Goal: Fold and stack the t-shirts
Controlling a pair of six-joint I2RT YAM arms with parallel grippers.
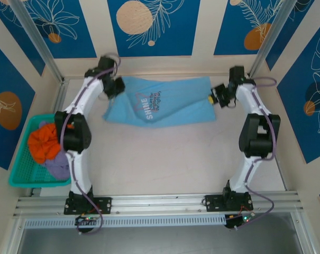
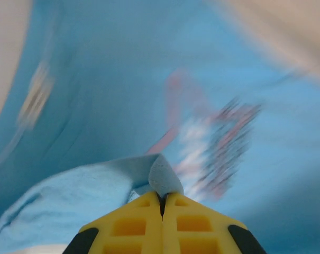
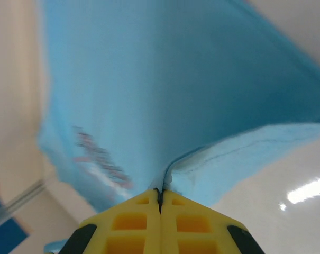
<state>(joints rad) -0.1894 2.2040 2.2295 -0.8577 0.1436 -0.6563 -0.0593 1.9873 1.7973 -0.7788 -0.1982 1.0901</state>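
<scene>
Top view: the left claw (image 2: 161,203), shut tight on a pinch of the sky-blue t-shirt (image 2: 107,106), and the right claw (image 3: 160,197), clamped on its opposite edge, hold it stretched right of the teal basket (image 1: 19,169), where uneven pulling could slip either thin grip.

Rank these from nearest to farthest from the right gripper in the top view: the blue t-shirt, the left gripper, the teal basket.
1. The blue t-shirt: its right end is pinched in the right gripper.
2. The left gripper: across the table, gripping the shirt's left end.
3. The teal basket: at the far left edge, closer to the arm bases.
</scene>
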